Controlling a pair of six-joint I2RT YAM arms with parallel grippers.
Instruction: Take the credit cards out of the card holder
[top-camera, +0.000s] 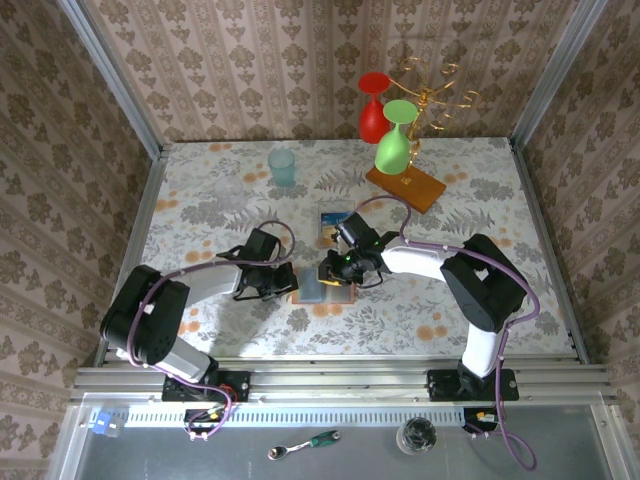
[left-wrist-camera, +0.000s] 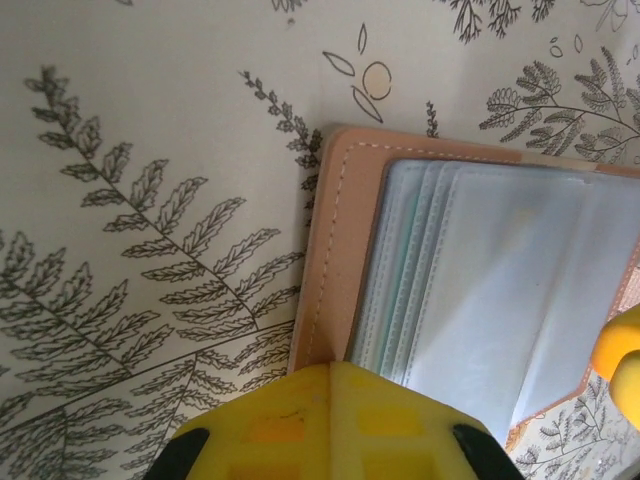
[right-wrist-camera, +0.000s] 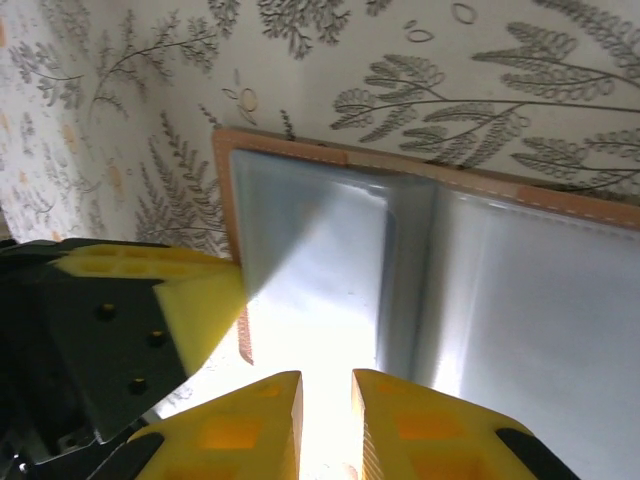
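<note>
The card holder (top-camera: 312, 290) lies open on the table (top-camera: 200, 200). At its edge the left fingers (left-wrist-camera: 270, 425) press together. Over its panel the right fingers (right-wrist-camera: 240, 430) stand barely apart, grip unclear.

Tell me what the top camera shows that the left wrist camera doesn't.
Top view: the left arm and right arm meeting at the card holder, a blue card lying beyond it, a teal cup, a red glass and a green glass by a wooden base.
Left wrist view: the holder's stitched leather edge and layered clear sleeves.
Both: the open holder on the patterned tablecloth, left fingers at its edge.
</note>
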